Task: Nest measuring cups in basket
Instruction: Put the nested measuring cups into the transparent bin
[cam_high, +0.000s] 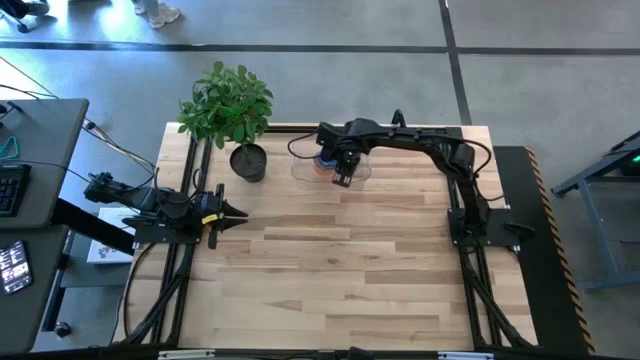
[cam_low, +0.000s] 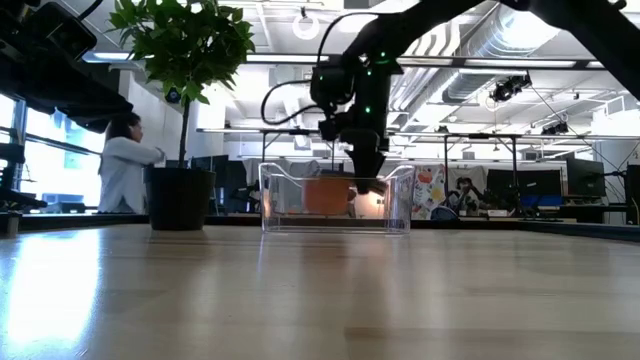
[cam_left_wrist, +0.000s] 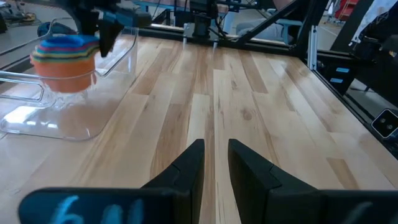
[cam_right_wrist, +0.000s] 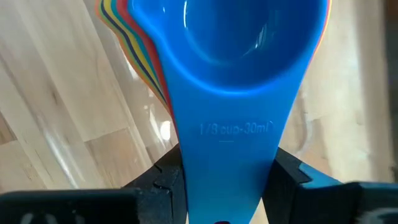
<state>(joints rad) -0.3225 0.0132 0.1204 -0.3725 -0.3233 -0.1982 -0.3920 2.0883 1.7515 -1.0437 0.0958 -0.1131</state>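
A clear basket (cam_high: 300, 172) stands at the table's far middle. In it sits a stack of nested measuring cups (cam_left_wrist: 62, 68), orange outermost, with coloured rims (cam_right_wrist: 134, 43) fanning out. Above the basket my right gripper (cam_high: 343, 178) points steeply down, shut on a blue measuring cup (cam_right_wrist: 236, 37). Its bowl is over the stack. In the low view this gripper (cam_low: 370, 183) reaches down inside the basket's walls (cam_low: 400, 200). My left gripper (cam_high: 240, 214) waits at the table's left edge. Its fingers (cam_left_wrist: 216, 158) stand a little apart with nothing between them. My right gripper pinches the blue cup's flat handle (cam_right_wrist: 230, 180) between its two fingers, one on each long edge, back from the bowl. The fingers come from above and lie across the handle. The bowl points away from the gripper over the stack. Whether it rests in the stack, I cannot tell.
A dark round pot (cam_high: 248, 160) with a leafy plant (cam_high: 228, 100) stands just left of the basket. Bare wooden tabletop (cam_high: 340, 270) spreads across the middle and near side. A person (cam_low: 125, 165) sits in the room beyond the table.
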